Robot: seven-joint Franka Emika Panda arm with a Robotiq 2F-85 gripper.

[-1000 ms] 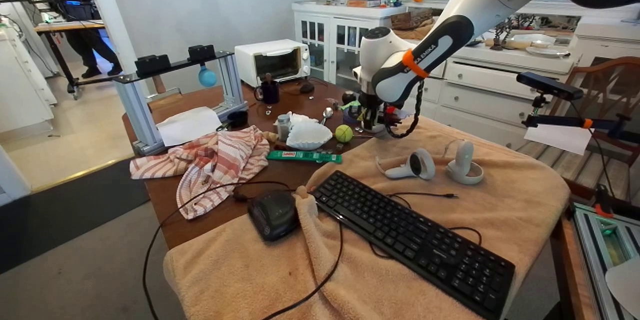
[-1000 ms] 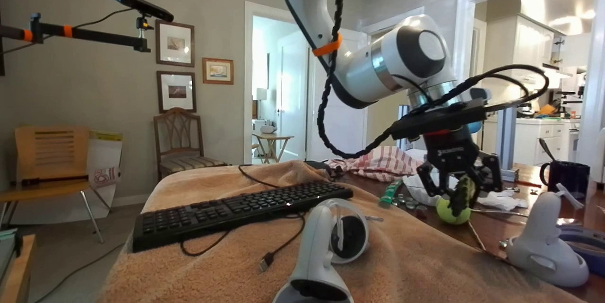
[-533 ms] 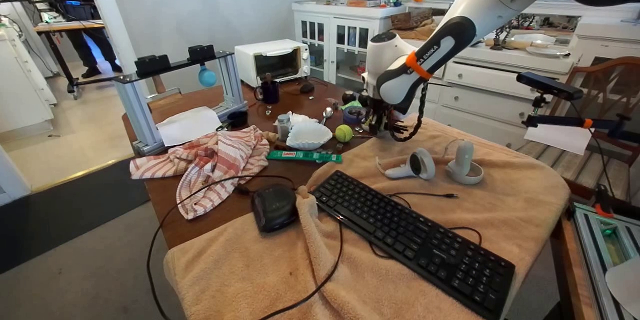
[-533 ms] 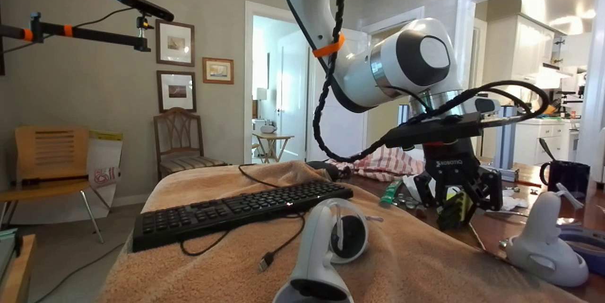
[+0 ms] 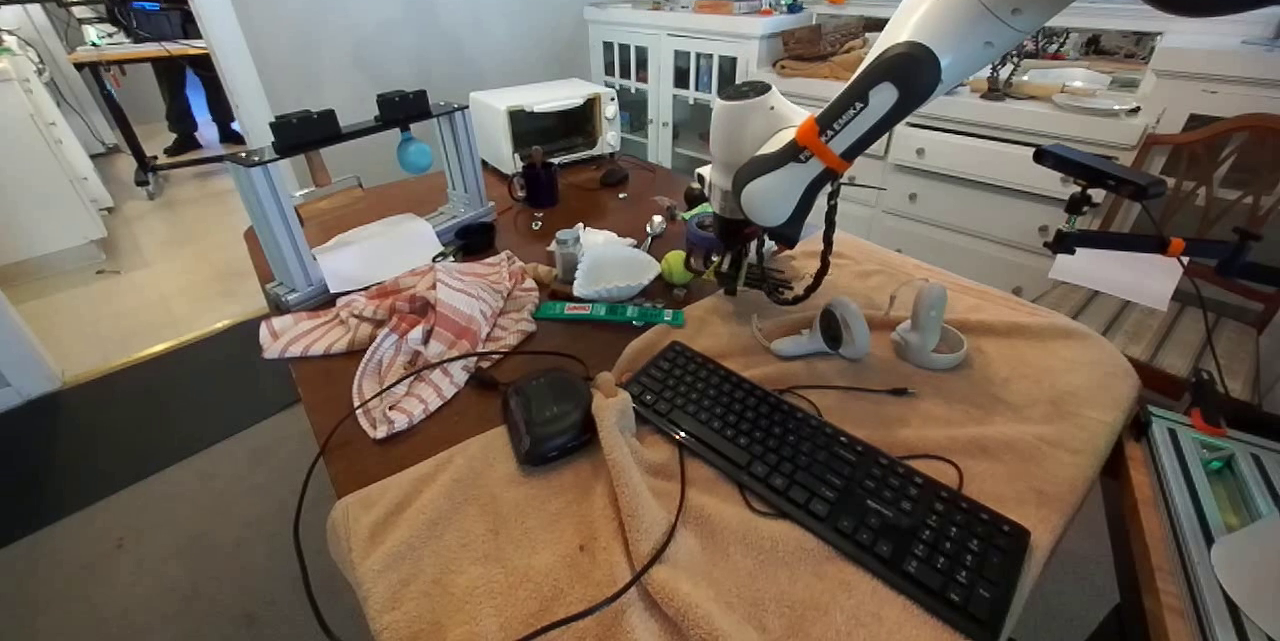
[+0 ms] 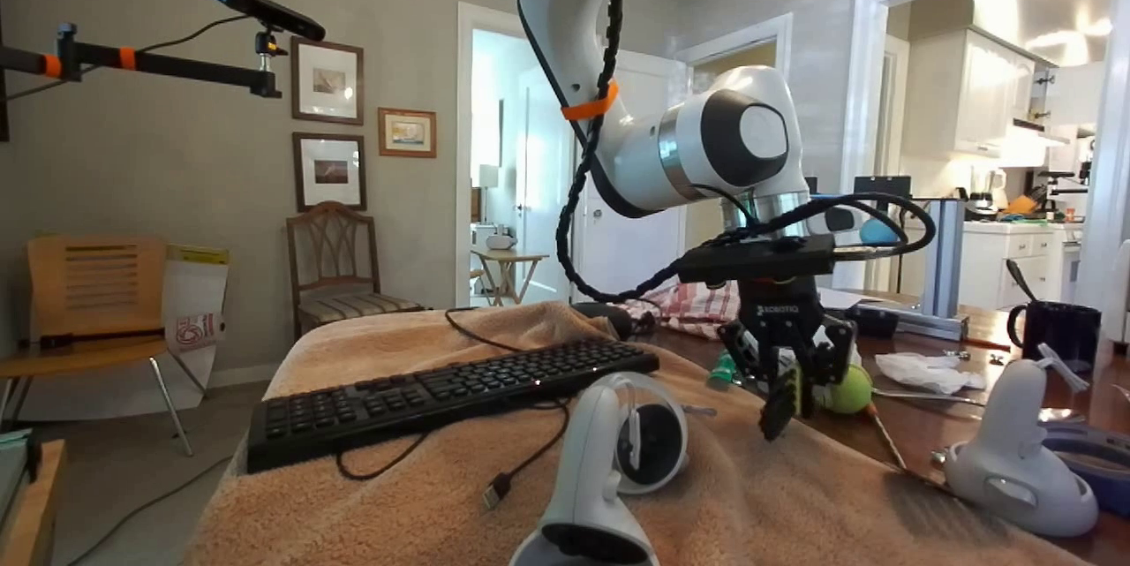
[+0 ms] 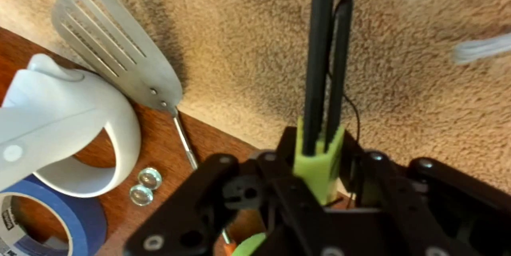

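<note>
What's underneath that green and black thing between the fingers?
Below the thing you can see the tan blanket around its black strips. What's right beneath the green part you can't see: the thing and the fingers cover it.

- "EMIKA" in an exterior view, on the black-and-white arm link [image 5: 865, 114]; an orange strap [image 5: 822, 143] covers part of the word before it
- "ROBOTIQ" on the gripper [image 6: 788, 379]
- Blue tape roll [image 7: 90, 218]: print too blurred

Gripper [image 7: 318, 151] low, pointed downward, opening
</note>
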